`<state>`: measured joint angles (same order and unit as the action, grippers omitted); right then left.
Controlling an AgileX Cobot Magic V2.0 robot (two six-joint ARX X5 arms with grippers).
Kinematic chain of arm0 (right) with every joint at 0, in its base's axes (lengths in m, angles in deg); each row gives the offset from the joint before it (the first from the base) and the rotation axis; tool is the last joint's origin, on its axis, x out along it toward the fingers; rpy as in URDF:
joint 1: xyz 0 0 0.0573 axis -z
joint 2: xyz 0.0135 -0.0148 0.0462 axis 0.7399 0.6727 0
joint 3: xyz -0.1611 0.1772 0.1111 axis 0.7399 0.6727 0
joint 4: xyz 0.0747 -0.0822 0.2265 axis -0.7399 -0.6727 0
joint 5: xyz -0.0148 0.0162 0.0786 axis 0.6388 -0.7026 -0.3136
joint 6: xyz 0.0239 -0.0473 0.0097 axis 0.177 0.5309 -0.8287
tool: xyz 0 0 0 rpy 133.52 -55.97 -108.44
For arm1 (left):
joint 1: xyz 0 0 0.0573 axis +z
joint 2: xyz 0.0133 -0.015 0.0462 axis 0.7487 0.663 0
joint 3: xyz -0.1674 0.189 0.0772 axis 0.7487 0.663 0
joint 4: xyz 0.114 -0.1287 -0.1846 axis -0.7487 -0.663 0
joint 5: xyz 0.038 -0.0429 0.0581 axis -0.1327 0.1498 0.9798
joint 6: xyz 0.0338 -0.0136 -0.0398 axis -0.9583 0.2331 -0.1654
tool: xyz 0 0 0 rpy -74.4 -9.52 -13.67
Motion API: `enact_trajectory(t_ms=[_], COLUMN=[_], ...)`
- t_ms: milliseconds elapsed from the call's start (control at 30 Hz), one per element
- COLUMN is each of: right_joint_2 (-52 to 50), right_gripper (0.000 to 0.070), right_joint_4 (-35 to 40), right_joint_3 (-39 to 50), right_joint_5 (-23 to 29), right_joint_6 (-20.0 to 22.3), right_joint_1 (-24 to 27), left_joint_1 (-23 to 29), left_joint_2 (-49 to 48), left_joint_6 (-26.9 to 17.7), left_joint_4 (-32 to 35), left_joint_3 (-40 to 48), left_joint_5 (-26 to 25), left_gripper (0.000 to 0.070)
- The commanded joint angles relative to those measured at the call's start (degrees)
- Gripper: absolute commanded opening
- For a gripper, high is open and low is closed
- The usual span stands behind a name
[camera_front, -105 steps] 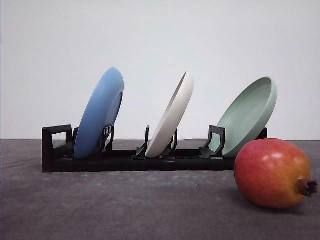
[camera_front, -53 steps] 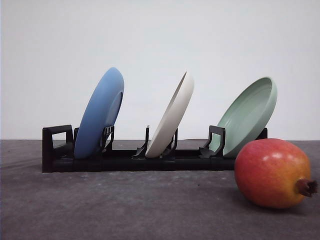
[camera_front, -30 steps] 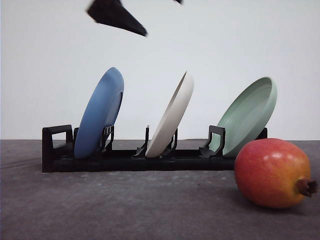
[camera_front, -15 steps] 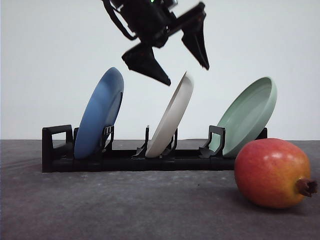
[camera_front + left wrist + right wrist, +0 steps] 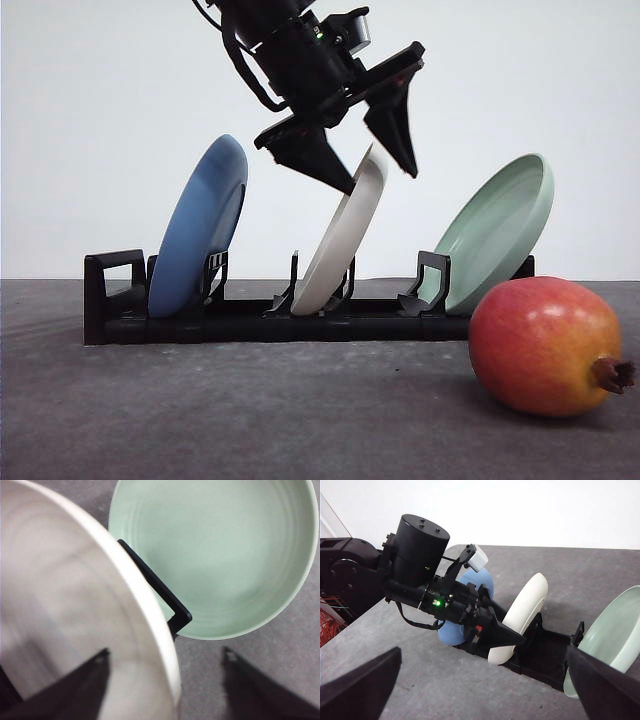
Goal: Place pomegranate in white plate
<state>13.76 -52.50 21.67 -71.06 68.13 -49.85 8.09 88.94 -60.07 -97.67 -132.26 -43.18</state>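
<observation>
Black rack (image 5: 250, 320) holds the blue plate (image 5: 200, 225), white plate (image 5: 345, 235) and green plate (image 5: 495, 230) on edge. Left gripper (image 5: 375, 170), jaws spread wide, straddles the white plate's top rim, apparently not yet touching. Pomegranate (image 5: 545, 345) rests on the table at four o'clock from the rack. Right gripper (image 5: 480, 690) hangs wide open, empty.

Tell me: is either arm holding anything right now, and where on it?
Nothing is held. The left gripper is open, fingers either side of the white plate's top rim; right gripper open, empty.
</observation>
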Motion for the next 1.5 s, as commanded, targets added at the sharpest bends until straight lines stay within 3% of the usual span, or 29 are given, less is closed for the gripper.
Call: enact_trajectory(t_ms=[0,133,467,833,1000,1200,1333,1467], right_joint_2=[0.22,0.22,0.24,0.22,0.22,0.22,0.22,0.22], right_gripper=[0.0672,0.0672,0.0672,0.0672,0.0672,0.0672,0.0672,0.0672], right_joint_4=[0.33,0.33,0.35,0.31,0.31,-0.08,-1.47,-3.28], right_joint_3=[-1.09,-1.09,-1.09,-1.09,-1.09,-1.09,-1.09,-1.09], right_joint_5=[-0.15,-0.15,-0.13,-0.13,-0.15,-0.16,-0.17,-0.17], right_joint_6=[-0.63,-0.63,-0.61,-0.61,-0.61,-0.63,-0.61,-0.63], right_joint_1=[0.00,0.00,0.00,0.00,0.00,0.00,0.00,0.00], left_joint_1=[-0.57,-0.57,-1.19,-4.31,-7.35,-12.43,-16.73,-21.46], left_joint_2=[1.53,1.51,-0.22,-11.80,-18.65,-25.76,-27.89,-28.06], left_joint_6=[0.20,0.20,0.65,0.82,-0.47,-3.44,-4.54,-4.33], left_joint_4=[0.39,-0.29,-0.76,-2.91,-10.64,-24.94,-33.45,-37.23], left_joint_3=[-1.31,-1.31,-1.38,-1.40,-1.40,-1.37,-0.98,0.04], left_joint_5=[0.09,0.09,-0.15,-0.18,-0.37,1.37,6.81,13.88], left_gripper=[0.0234,0.0000,0.0000,0.0000,0.0000,0.0000,0.0000,0.0000])
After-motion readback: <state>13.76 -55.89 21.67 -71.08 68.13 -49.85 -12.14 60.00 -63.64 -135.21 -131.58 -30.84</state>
